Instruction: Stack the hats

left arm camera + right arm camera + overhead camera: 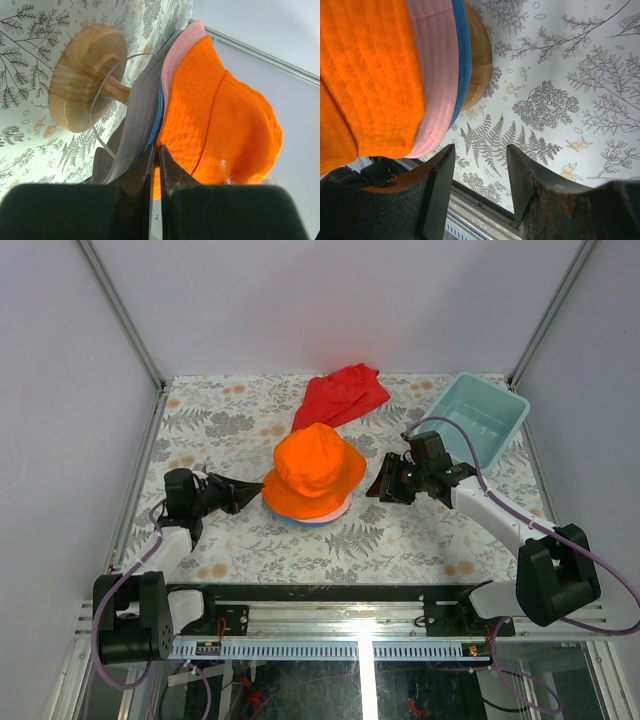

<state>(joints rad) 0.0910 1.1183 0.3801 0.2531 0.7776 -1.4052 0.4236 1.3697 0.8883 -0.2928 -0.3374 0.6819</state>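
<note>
Four soft bucket hats sit stacked one on another at the middle of a worktop (pixel 400 540) printed with grey ferns and small orange flowers. The orange hat (pixel 318 468) is on top, bright, with a round crown and a floppy brim that droops over the rest. From above, only thin edges of the lower brims peek out at its near side.

The left wrist view shows the layers from the side. Under the orange hat comes the pink hat (pixel 182 47), then a sliver of the blue hat (pixel 159 122), then the grey hat (pixel 137 115) at the bottom. A thin pale cord (pixel 100 100) loops out from the grey hat. The stack rests on a wooden stand (pixel 87 75) with a round base and a narrow stem.

The left gripper (pixel 156 170) is at the left edge of the brims, its fingers pressed almost together. Whether any fabric is pinched between them cannot be told. The right gripper (pixel 479 175) is just to the right of the stack, fingers partly open with only the worktop showing between them.

A crumpled red cloth (pixel 343 395) lies behind the stack. A teal tub (pixel 483 418) stands at the far right corner.
</note>
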